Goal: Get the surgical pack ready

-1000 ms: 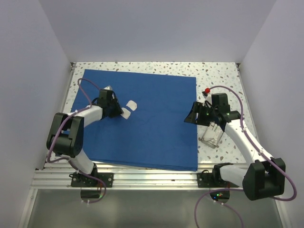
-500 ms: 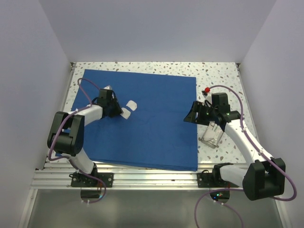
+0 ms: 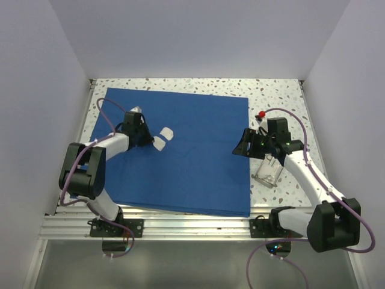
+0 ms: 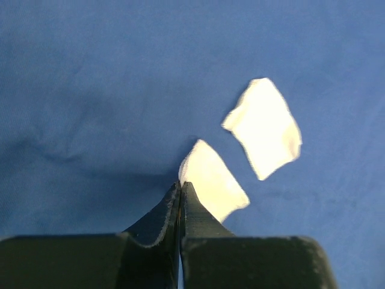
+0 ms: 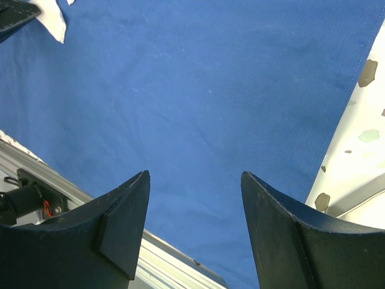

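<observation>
The left gripper (image 4: 180,188) is closed tight at the corner of a gauze square (image 4: 213,180) that stretches toward the lower right; if it grips, I cannot tell. The right gripper (image 5: 195,176) gapes wide, empty, over the blue drape (image 5: 210,90).

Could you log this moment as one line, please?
left gripper shut, tip at near gauze square | far gauze square apart | right gripper open over drape

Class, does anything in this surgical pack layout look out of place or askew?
The clear packet lies off the drape, on the table. The far gauze square sits crooked; the left gripper pinches the near gauze square.
</observation>
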{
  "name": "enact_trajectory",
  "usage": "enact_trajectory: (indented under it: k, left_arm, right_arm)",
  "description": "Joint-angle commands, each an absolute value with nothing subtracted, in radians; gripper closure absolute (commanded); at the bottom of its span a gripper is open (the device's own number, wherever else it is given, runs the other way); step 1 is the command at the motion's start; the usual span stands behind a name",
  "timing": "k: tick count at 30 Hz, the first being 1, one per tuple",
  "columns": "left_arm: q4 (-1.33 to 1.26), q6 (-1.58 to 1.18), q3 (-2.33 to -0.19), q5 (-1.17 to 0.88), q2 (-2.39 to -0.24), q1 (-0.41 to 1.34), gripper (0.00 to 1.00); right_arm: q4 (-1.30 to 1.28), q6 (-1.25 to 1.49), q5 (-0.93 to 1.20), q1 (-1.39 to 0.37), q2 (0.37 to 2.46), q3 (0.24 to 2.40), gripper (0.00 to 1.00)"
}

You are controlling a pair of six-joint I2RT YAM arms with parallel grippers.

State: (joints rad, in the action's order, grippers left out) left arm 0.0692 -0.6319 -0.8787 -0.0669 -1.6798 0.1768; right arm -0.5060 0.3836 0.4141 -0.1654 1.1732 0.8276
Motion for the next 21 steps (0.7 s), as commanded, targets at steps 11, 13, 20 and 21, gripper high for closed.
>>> enact_trajectory:
  k: [11, 13, 20, 21]
  left_arm:
    - [-0.066, -0.655, -0.934, -0.182, -1.569, 0.17, 1.0]
    - [-0.072, -0.66, -0.954, -0.195, -1.601, 0.17, 1.0]
    - [-0.133, -0.698, -0.976, -0.248, -1.661, 0.172, 1.0]
    - [-0.135, -0.699, -0.988, -0.255, -1.67, 0.172, 1.0]
  right_arm:
    - [-0.462, 0.368, 0.443, -0.17, 1.187, 0.828, 0.34]
    - [-0.462, 0.368, 0.443, -0.17, 1.19, 0.828, 0.34]
    - [-0.466, 0.36, 0.436, -0.172, 1.2, 0.831, 0.34]
    - [-0.465, 0.36, 0.437, -0.17, 1.201, 0.831, 0.34]
